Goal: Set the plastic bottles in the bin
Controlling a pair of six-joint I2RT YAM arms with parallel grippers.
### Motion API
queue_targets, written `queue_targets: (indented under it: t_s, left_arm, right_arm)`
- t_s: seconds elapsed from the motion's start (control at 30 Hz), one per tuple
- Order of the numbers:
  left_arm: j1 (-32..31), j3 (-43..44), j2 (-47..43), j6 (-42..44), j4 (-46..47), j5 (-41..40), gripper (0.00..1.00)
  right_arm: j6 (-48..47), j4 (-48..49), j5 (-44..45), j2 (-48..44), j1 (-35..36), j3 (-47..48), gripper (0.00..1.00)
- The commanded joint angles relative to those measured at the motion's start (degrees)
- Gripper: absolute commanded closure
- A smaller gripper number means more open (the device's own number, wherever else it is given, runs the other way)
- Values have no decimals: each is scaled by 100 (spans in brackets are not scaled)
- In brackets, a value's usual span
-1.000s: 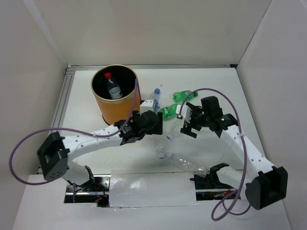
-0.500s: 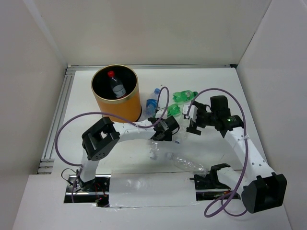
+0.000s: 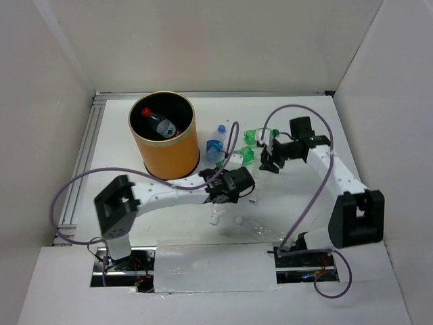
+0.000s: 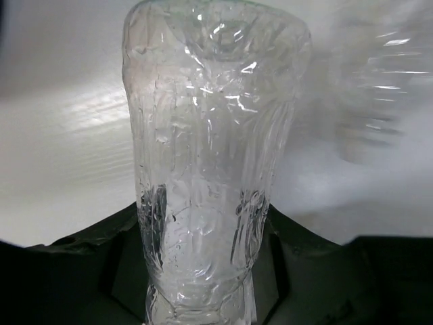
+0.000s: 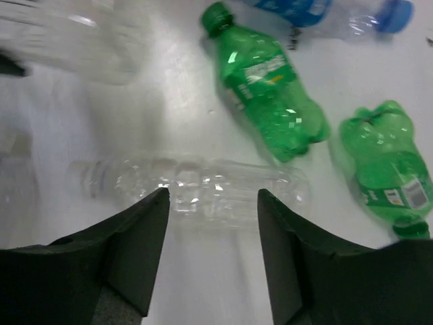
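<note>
A plain clear bottle point(image 4: 210, 149) is pinched between the left fingers point(image 4: 101, 264), which are seen pressed against its crinkled sides low in the left wrist view, with the bottle's base turned toward that camera. From above, this grip is found around the middle of the desk point(image 3: 352, 135), slightly nearer the near edge than the green bottles. The right fingers point(image 5: 128, 250) are held spread, with nothing between them, above a second clear bottle point(image 5: 196, 189) that is laid on its side on the desk. Just past it, a green bottle point(image 5: 267, 112) is laid on its side, and a crumpled green bottle point(image 5: 385, 169) is found close beside that one; whether the two touch cannot be told. Both are placed toward the far edge, right of centre. A blue-labelled bottle point(image 3: 216, 142) is laid just beside the wall of the bin point(image 3: 169, 159), on the side facing the right edge. The bin is stood upright near the far left corner of the desk, and a red-capped bottle point(image 3: 159, 123) is seen tilted inside it.
</note>
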Motion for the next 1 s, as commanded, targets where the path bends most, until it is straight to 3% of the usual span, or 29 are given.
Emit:
queue_targets:
  t_s: [0.0,0.07,0.1,0.2,0.23,0.3,0.33,0.37,0.47,0.57,0.7,0.9,0.97]
  left_arm:
    - [-92,737,-1501,649,-212,-903,99]
    - [-13,1168,-1870,1106,-212,-1134,97]
    - [101,1308,-2159,1256,-212,-1266,97]
    - [504,1791,-2469,1582,-107,-1758,91]
    - [636,1793,-2635,1704,-11,-2011,91]
    - [1092,1654,-2794,2161,515,-2189,89]
    - [1286,1566,-2899,2267,674,-2259,88]
    - [1497,1469,-2900,2503,849,-2260,88]
    - [2297,1100,-2953,2741,1500,-2024,87]
    - [2878,915,-2699,2795,2045,-1901,86]
    - [3248,1229,-2128,2945,2520,-2023,83]
    - [3758,1855,-1521,2716,2406,-1768,81]
    - [3819,1907,-1434,2787,2407,-1768,76]
  right_arm:
    - [1944,-227,-53,619,-110,1070,34]
    - [2482,-360,-238,683,-162,1274,20]
    - [2972,-12,-90,683,-162,1274,17]
    - [4380,-9,218,735,-241,1555,17]
    - [5149,-78,341,797,-241,1555,16]
    - [5769,-26,754,797,-320,1503,15]
    - [6642,26,1130,797,-321,1407,17]
    - [6799,-35,1742,858,-260,1406,17]
    - [7378,-132,2396,990,-259,1319,17]
    - [7529,-80,2557,991,-259,1046,16]
    - [7591,202,2452,1060,-259,660,14]
    - [7644,272,1977,1526,-312,597,11]
    - [7705,430,1916,1676,-312,545,11]
